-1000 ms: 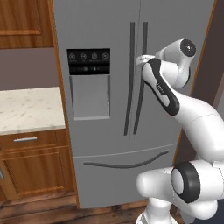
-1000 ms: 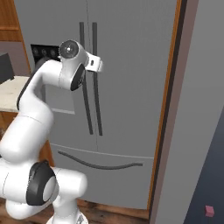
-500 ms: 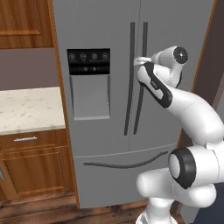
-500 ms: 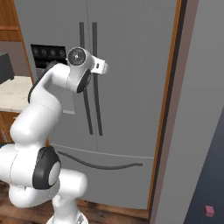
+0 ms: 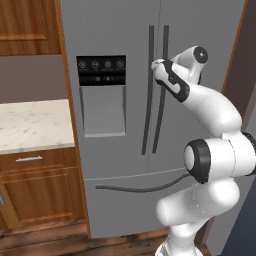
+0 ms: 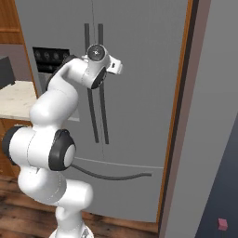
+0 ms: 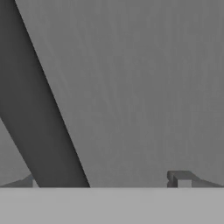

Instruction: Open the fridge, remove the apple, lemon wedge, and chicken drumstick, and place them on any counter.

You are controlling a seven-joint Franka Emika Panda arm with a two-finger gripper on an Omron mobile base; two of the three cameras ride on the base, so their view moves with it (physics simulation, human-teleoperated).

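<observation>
The grey fridge (image 5: 115, 30) stands with both doors closed, so the apple, lemon wedge and chicken drumstick are hidden inside. My gripper (image 5: 156, 65) is pressed up close to the upper part of the right door's dark handle (image 5: 162, 105). In the hand view the gripper (image 7: 107, 181) is open. The handle (image 7: 39, 113) runs slantwise between the fingertips, close to the left one (image 7: 31, 180). The right fingertip (image 7: 180, 178) sits well clear over the bare door. The cream counter (image 5: 30, 125) lies left of the fridge.
The left door carries a second dark handle (image 5: 148, 95) and the black dispenser panel (image 5: 101, 95). A curved drawer handle (image 5: 145, 187) crosses the bottom. A brown panel (image 6: 179, 116) and a grey wall (image 6: 209, 116) close in on the fridge's right side. Wooden cabinets (image 5: 35, 190) sit under the counter.
The hand has crept forward onto the right door's handle while the upper arm swung up and over. The fridge doors have stayed closed.
</observation>
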